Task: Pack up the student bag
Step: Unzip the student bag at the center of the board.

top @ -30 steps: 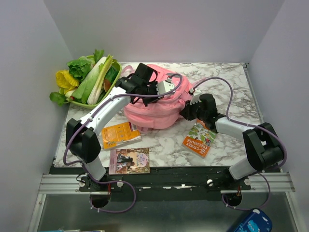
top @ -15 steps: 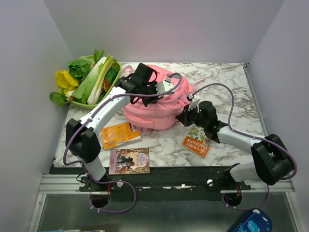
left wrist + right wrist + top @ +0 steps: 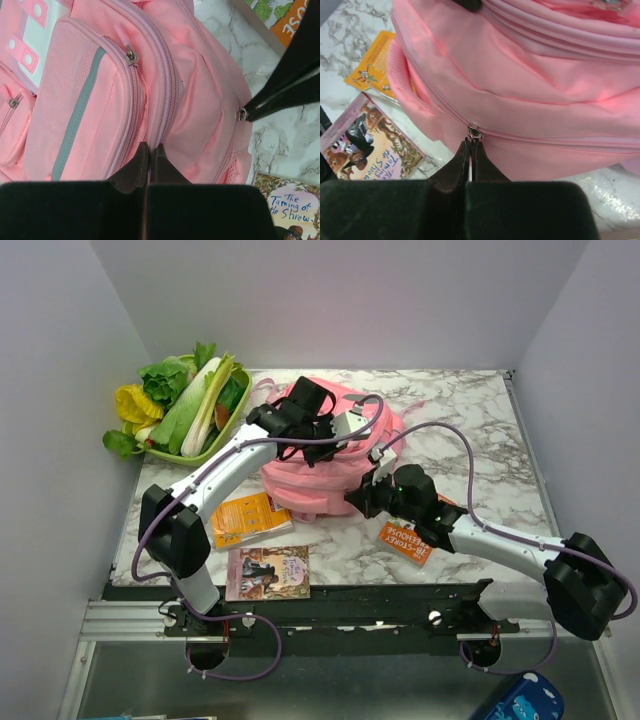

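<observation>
the student bag point(image 3: 300, 480) lay in the middle of the marble tabletop point(image 3: 480, 430), a bit toward the back, front pockets up. the left claw point(image 3: 149, 147) was closed, tips pressed on the pink fabric by the zip seam next to the grey-striped pocket; couldn't tell if it pinched anything. the right claw point(image 3: 470, 143) was closed right at the zipper pull point(image 3: 474, 133) on the bag's near lower edge, looking like it had the tab pinched. an orange book point(image 3: 248, 518) sat tucked against the bag's front-left edge, the shrew book point(image 3: 268, 572) was at the tabletop's front edge, and another orange book point(image 3: 405, 540) lay partly under the right arm. a green veggie tray point(image 3: 185, 405) crowded the back-left corner. bare marble showed to the right and back-right.
</observation>
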Robot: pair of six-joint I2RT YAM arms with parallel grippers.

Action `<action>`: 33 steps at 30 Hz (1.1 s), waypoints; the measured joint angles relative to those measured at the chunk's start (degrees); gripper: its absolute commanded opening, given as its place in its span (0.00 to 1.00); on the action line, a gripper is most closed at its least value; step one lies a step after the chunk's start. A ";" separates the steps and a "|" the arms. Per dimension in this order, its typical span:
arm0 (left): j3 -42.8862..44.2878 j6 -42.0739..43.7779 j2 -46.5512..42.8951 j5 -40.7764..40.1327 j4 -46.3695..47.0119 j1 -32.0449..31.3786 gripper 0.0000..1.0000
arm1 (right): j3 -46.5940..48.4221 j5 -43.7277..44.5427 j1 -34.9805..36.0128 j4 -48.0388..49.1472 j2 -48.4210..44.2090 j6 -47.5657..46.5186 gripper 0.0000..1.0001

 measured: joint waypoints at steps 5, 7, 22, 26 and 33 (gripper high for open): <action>0.00 -2.60 1.86 0.17 1.55 -1.86 0.00 | 0.00 4.72 3.76 -2.91 -3.23 1.31 0.01; 0.68 -3.96 3.34 0.46 1.68 -2.60 0.00 | 0.00 7.61 5.18 -4.46 -3.37 1.66 0.01; 16.76 -17.09 20.04 5.22 -0.66 -5.14 0.00 | 5.66 24.28 13.64 -13.14 4.35 2.49 0.01; 19.93 -20.65 21.33 7.04 -0.48 -5.03 0.00 | 9.27 25.59 14.38 -13.81 8.20 2.01 0.01; 25.62 -27.32 22.99 10.86 1.38 -4.17 0.00 | 15.56 26.86 14.95 -13.62 14.45 0.52 0.01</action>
